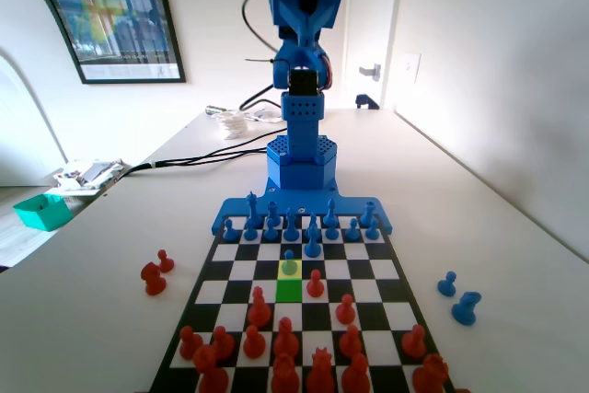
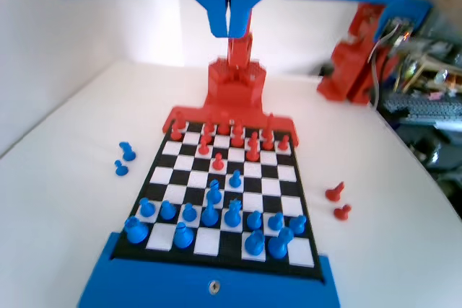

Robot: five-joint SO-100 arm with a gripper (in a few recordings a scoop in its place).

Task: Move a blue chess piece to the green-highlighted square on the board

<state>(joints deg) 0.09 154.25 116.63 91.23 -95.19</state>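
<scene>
the end effector (image 2: 229,23) hangs high above the board (image 2: 162,155) in the wrist view, its two jaws pressed together with nothing between them. directly below and well apart from it, that view looks down on the blue ranks at the board's near edge and the red ranks at its far edge.

in the fixed view the blue chess piece (image 1: 289,263) stands on the yellow square (image 1: 280,269), just ahead of the blue rows at the board's far end. the green-highlighted square (image 1: 288,290) lies immediately in front of it, bare, with a red pawn (image 1: 315,283) on the square to its right. the wrist view gives no coloured squares; there a blue pawn stands ahead of the blue rows.

off the board on the table (image 1: 497,227), two blue pieces (image 1: 457,296) stand by the right edge and two red pieces (image 1: 155,273) by the left edge in the fixed view.
</scene>
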